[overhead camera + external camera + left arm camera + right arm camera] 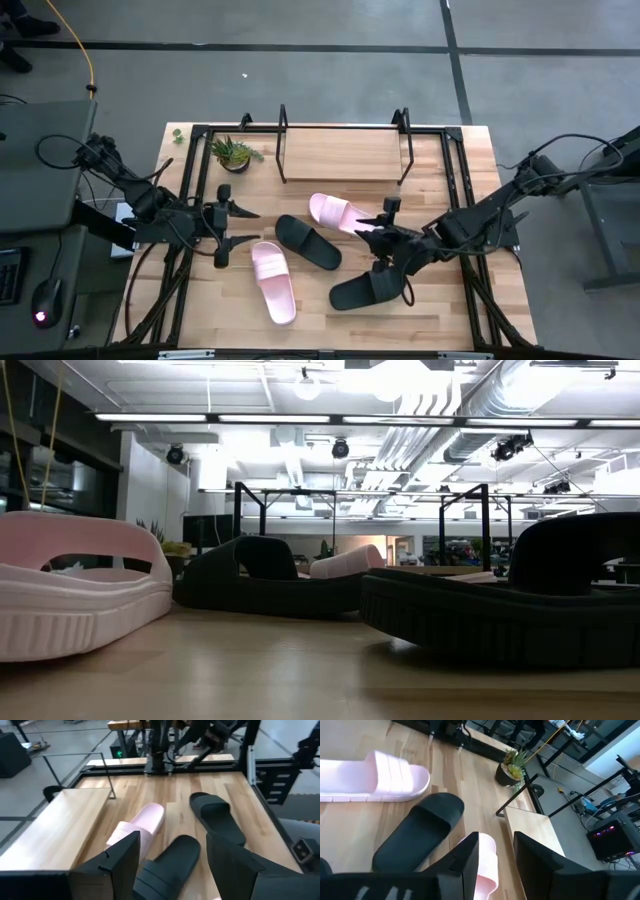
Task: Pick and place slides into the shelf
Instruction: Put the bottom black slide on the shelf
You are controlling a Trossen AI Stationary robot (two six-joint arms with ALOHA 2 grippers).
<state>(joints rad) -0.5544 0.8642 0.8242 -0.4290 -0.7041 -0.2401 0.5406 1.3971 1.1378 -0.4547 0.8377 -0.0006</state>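
Four slides lie sole-down on the tabletop: a pink one just in front of the shelf, a black one beside it, a second pink one nearer the front, and a second black one under my right arm. The shelf, a light board in a black rod frame, stands at the far middle. My left gripper hovers open left of the middle black slide. My right gripper hovers open above the far pink slide's near end. Nothing is between either pair of fingers.
A small potted plant stands left of the shelf at the far left of the table. Black frame rails run along the table's sides. The shelf board carries nothing. Bare wood shows at the front right.
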